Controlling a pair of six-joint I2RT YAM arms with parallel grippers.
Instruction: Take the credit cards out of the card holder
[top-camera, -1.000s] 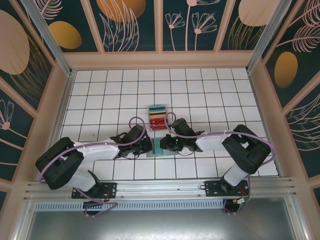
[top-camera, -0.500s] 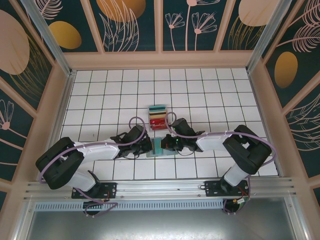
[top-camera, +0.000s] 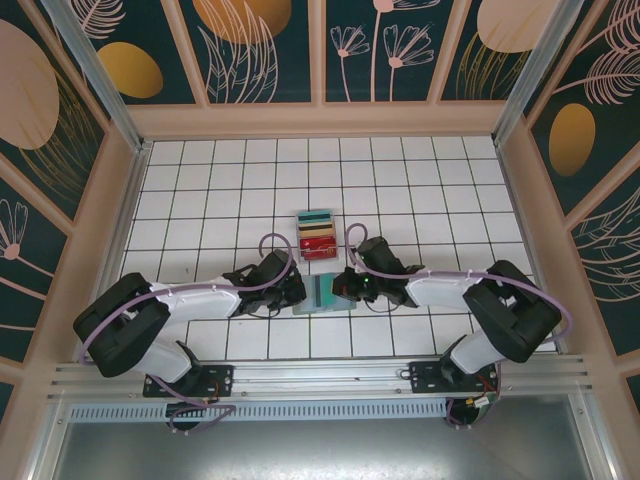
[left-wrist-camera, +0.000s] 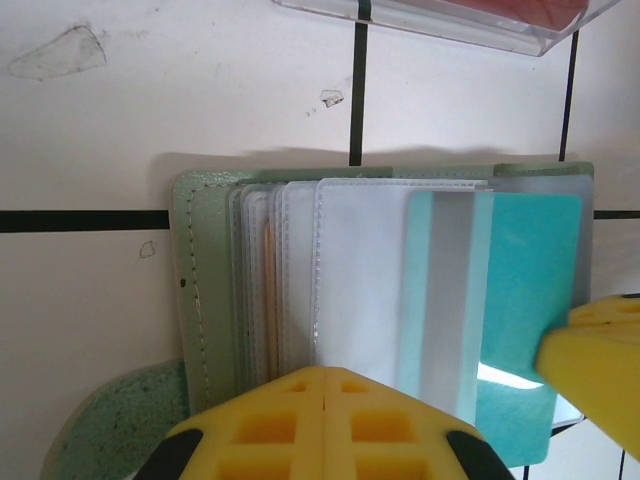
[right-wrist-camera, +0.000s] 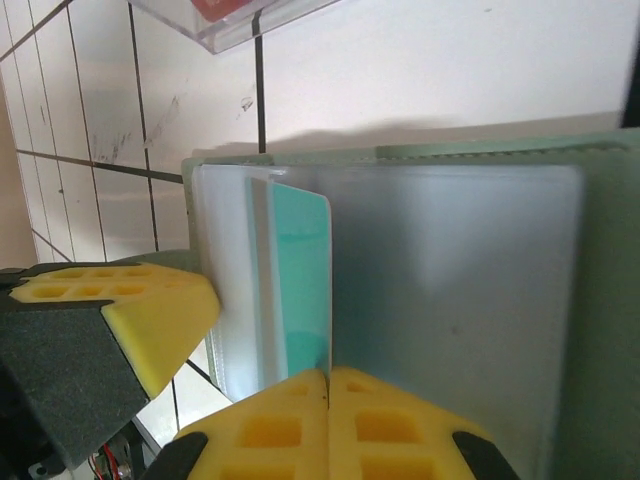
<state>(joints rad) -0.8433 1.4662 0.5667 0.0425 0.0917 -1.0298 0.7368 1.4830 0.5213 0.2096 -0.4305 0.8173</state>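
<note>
Grey-green covers frame the card holder (top-camera: 322, 293), which lies opened flat on the white tiled table (top-camera: 220, 200) between my two arms. It sits on the near side of the clear tray (top-camera: 316, 235) with its teal, tan and red stack, and the two are apart.

From the left wrist I see the holder's stitched green edge on the left and a fan of clear plastic sleeves across it, with an orange sliver showing between two of them. A teal credit card (left-wrist-camera: 525, 290) with a pale silver stripe sticks out past the sleeves toward the right of that view, partly over the holder.

My left gripper (left-wrist-camera: 325, 378) has its yellow fingers pressed together, with the tips over the near edge of the sleeves. I cannot tell whether anything is caught between them.

My right gripper (right-wrist-camera: 328, 378) is closed too. In its own camera the card's long edge runs straight down into the seam between its fingers, so it is pinching that card. The card stands tilted up off the frosted sleeve beside it.

From overhead the two grippers come in over the holder from either side, and I cannot tell if they touch.
</note>
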